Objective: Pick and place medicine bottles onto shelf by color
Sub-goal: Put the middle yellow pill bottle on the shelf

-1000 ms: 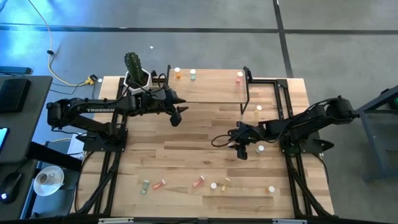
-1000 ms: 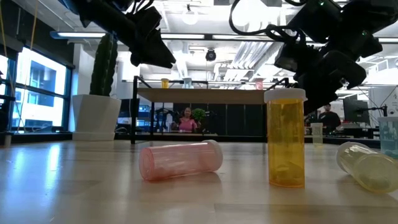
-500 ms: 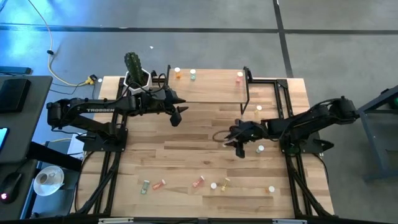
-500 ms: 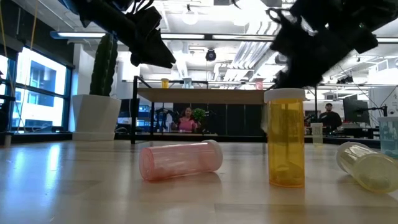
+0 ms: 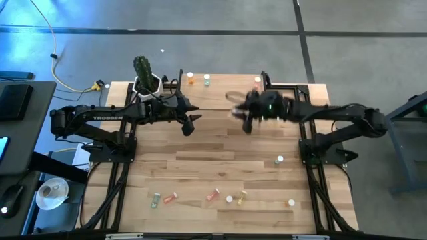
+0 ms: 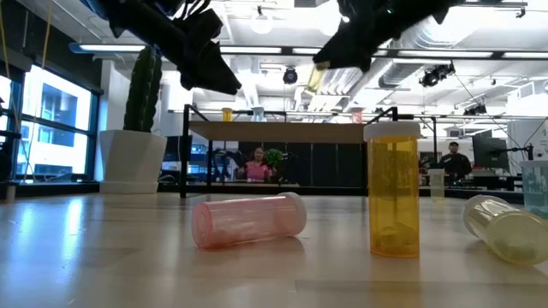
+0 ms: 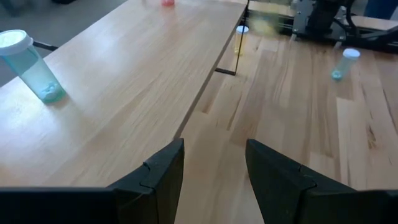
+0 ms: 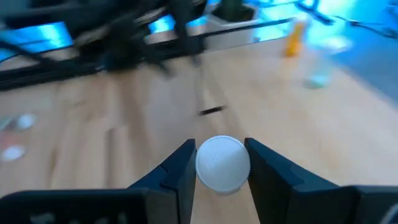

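The shelf (image 5: 227, 93) stands at the rear of the desk (image 5: 200, 167), with three bottles (image 5: 191, 79) along its back edge and a plant (image 5: 143, 73) beside its left end. The left gripper (image 5: 189, 124) hangs before the shelf's left part; the right gripper (image 5: 247, 123), a bottle (image 8: 222, 163) between its fingers, is over the shelf's right part. Six more bottles (image 5: 212, 195) sit along the desk's front, and another (image 5: 279, 160) sits at mid-right.

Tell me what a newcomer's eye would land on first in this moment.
The right gripper, raised over the shelf at the table's far edge, grips a white-capped bottle between its fingers. In the low view, an upright yellow bottle and a pink bottle lying on its side fill the foreground. The left gripper waits open beside the shelf.
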